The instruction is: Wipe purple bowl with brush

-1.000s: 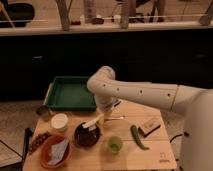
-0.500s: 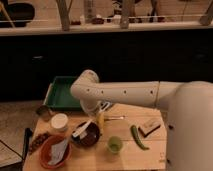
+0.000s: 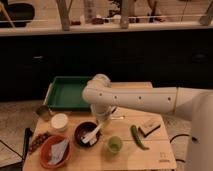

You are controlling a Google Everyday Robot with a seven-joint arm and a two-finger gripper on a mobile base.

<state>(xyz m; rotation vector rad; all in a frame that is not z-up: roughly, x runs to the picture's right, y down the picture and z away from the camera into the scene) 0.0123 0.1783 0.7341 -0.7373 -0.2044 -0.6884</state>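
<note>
From my station I see the white arm [image 3: 145,99] reaching in from the right edge of the frame, bending at a rounded joint near the centre and dropping down to the gripper [image 3: 101,120], which hangs just above and to the upper right of the round, shallow, dark purple bowl [image 3: 87,134] in the lower middle of the frame; I cannot tell how its jaws stand from this angle. The slim brush with a whitish-cream handle [image 3: 92,134] lies slanted across the right part of that bowl, its upper end pointing up towards the gripper and its lower end down inside the dark glossy interior; whether the gripper actually has hold of it I cannot make out. All of this sits on a light wooden table [image 3: 150,156]. Just left of the purple bowl stands a small white cup [image 3: 59,121], and lower left of it a larger orange-red bowl [image 3: 54,151] holding a greyish crumpled piece. A small green cup [image 3: 114,145] stands just right of the purple bowl, then a long green vegetable [image 3: 138,137], then a brown-and-black block [image 3: 149,126] towards the right. A flat green tray [image 3: 67,93] occupies the upper left part of the table, with a small metal cup [image 3: 43,111] near its lower left corner
</note>
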